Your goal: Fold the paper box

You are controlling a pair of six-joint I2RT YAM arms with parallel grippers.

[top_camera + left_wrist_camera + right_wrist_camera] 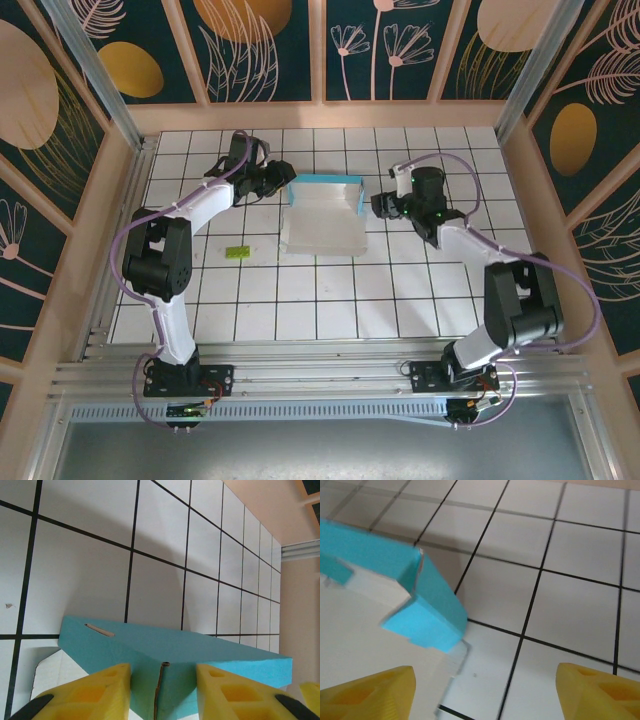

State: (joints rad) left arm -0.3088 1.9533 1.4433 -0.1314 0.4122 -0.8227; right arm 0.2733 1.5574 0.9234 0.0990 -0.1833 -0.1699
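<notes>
The paper box (320,222) lies at the table's middle, white inside, with teal walls raised along its far and right sides. My left gripper (283,183) is at the box's far left corner. In the left wrist view its yellow fingers (105,687) press on both sides of the teal corner fold (200,652), so the left gripper (163,672) is shut on the box. My right gripper (378,207) hovers just off the box's right wall. In the right wrist view it (485,680) stands open, with the teal corner flap (427,605) ahead to its left and bare tile between its fingers.
A small lime-green block (237,252) lies on the tiles left of the box. Wooden walls (320,115) fence the tiled table on three sides. An aluminium rail (320,375) runs along the near edge by the arm bases.
</notes>
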